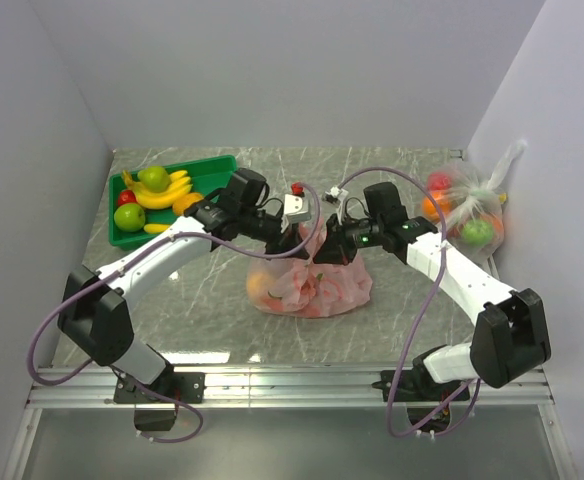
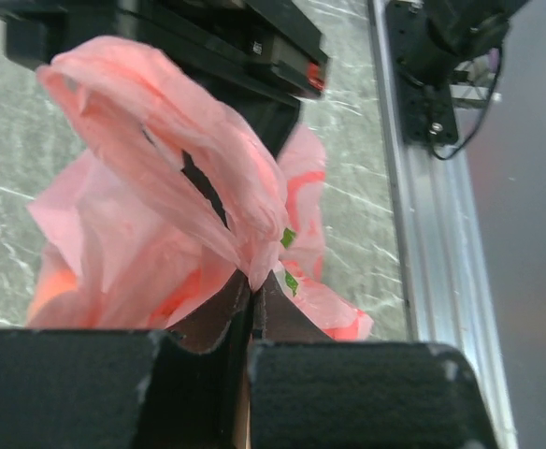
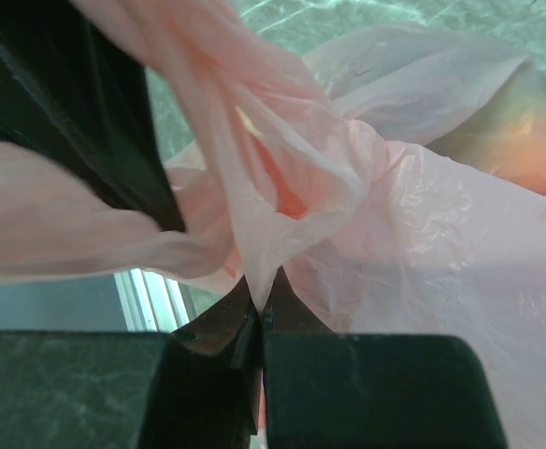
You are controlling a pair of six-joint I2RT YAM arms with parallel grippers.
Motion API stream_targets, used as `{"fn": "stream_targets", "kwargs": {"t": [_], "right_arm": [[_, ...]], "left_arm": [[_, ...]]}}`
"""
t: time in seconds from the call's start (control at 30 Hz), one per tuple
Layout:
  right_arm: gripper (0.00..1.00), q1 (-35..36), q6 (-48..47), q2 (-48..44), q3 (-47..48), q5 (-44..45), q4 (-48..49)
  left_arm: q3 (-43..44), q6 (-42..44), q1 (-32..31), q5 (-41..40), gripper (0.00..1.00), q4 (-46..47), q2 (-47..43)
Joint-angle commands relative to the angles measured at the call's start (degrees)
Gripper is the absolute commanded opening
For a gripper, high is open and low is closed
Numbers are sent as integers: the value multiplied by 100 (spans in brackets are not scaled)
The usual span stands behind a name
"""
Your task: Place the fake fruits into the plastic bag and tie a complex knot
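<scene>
Marble table (image 1: 212, 320) — pink bag (image 1: 324, 290), fruits (image 1: 259, 286) blurred inside, pinched by both fingers (image 2: 208, 323).

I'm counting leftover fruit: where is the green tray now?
Top view: the green tray sits far left on the table, left of the pink bag, with fruit in it.

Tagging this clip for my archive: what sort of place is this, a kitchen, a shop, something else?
Most likely a robotics lab test cell: plain white walls box in a marble-look tabletop, two arms are bolted to an aluminium rail at its edge, and a green tray holds plastic fruits as props.
</scene>
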Motion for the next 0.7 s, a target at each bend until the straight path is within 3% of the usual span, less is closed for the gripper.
{"fn": "stream_targets", "kwargs": {"t": [0.0,0.07,0.17,0.2,0.53,0.67], "right_arm": [[2,51,-132,-1,196,-316,5],[9,60,-184,-71,179,-466,14],[33,43,-272,-186,118,-660,22],[36,51,-298,-203,117,-678,22],[44,51,-509,42,407,-836,-153],[42,86,-624,157,513,-845,-215]], "left_arm": [[130,-200,-95,-250,4,552,78],[104,-217,-95,-277,5,561,113],[16,-139,-86,-215,5,517,122],[-2,-69,-95,-189,5,491,131],[86,319,-113,-127,6,183,324],[182,354,-113,-128,6,209,359]]}}
